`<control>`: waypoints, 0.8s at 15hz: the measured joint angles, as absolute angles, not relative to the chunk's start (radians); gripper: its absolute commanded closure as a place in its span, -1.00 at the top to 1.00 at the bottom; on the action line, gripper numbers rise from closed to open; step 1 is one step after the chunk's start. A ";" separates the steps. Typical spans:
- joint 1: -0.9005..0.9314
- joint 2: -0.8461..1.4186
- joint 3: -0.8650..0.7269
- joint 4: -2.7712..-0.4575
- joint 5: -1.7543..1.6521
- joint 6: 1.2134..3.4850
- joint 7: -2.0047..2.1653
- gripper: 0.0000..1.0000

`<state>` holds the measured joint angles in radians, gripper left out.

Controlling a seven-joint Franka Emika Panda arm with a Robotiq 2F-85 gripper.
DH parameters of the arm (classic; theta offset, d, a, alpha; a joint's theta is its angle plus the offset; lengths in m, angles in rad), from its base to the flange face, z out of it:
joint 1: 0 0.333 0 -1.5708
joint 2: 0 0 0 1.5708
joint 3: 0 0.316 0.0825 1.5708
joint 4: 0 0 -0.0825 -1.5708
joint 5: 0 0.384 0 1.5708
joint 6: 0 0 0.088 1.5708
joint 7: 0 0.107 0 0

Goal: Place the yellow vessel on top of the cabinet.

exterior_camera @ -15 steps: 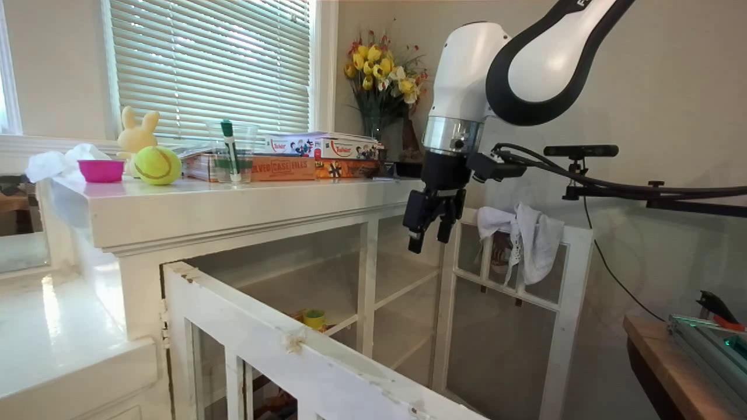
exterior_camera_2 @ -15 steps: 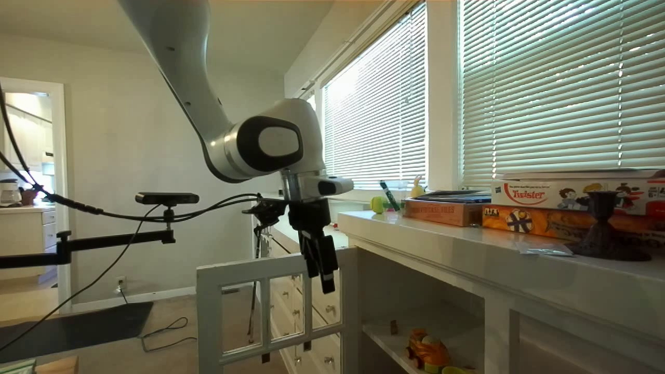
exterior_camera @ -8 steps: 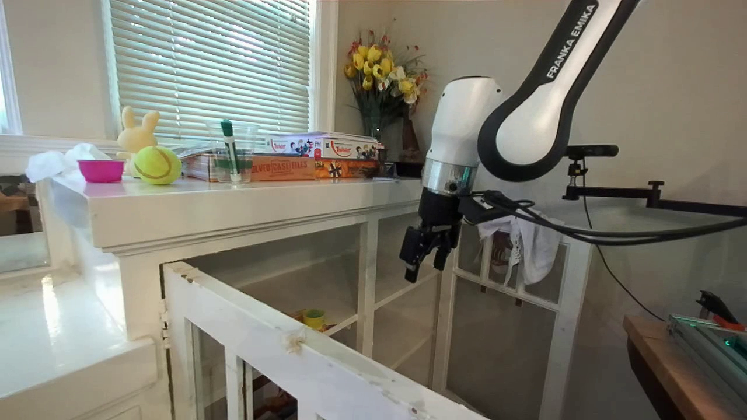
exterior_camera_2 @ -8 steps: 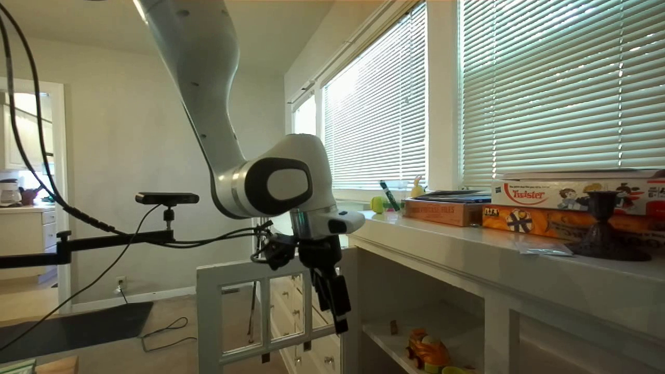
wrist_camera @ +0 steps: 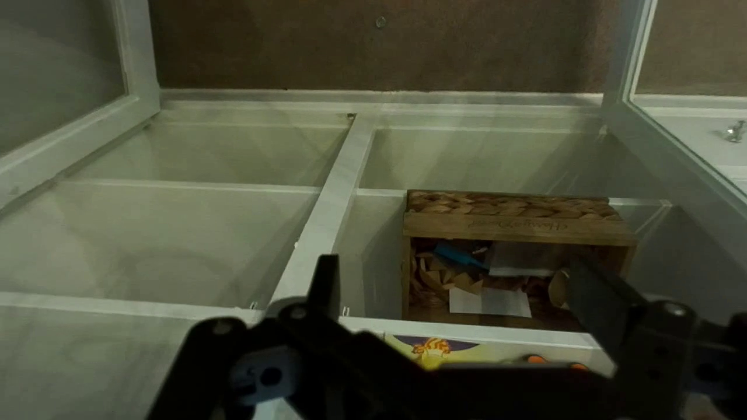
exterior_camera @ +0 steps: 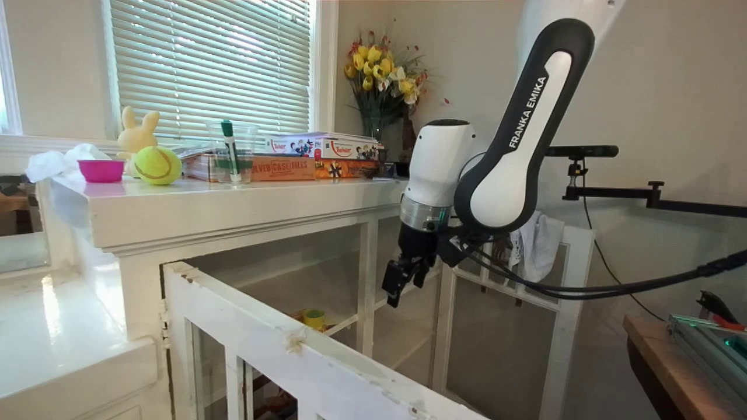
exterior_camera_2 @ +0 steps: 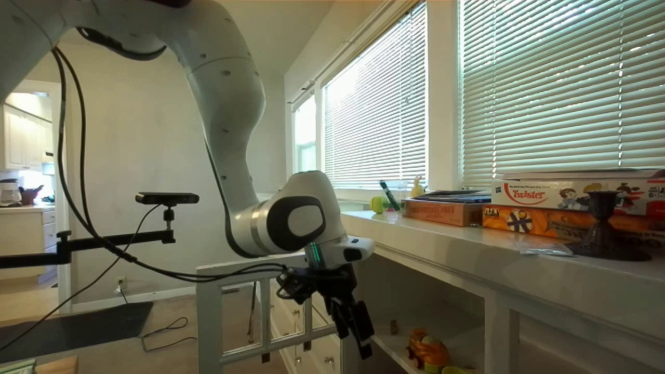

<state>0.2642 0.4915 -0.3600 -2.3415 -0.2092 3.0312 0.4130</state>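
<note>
Pincer (exterior_camera: 405, 293): we find it released, its jaws parted wide, hanging tilted before the open front of the cabinet (exterior_camera: 251, 201), lower than its top. In an exterior view, left of the pincer and beyond the near door (exterior_camera: 251, 326), swung wide, we see the yellow vessel (exterior_camera: 314, 319) on an inner shelf (exterior_camera: 338, 300), near an orange toy (exterior_camera_2: 428, 350). Up on the cabinet's top, left to right, we make out a pink bowl (exterior_camera: 101, 171), a rabbit figure (exterior_camera: 138, 137), a yellow-green ball (exterior_camera: 157, 165), a marker (exterior_camera: 230, 150) and stacked boxes (exterior_camera: 283, 168)
</note>
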 measured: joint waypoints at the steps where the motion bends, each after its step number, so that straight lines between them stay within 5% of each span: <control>1: 0.298 0.521 -0.382 -2.320 -0.206 3.043 0.413 1.00; 12: 0.334 0.580 -0.394 -2.276 -0.170 3.049 0.408 1.00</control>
<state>0.3343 0.5803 -0.3940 -2.2765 -0.1702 3.0491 0.4081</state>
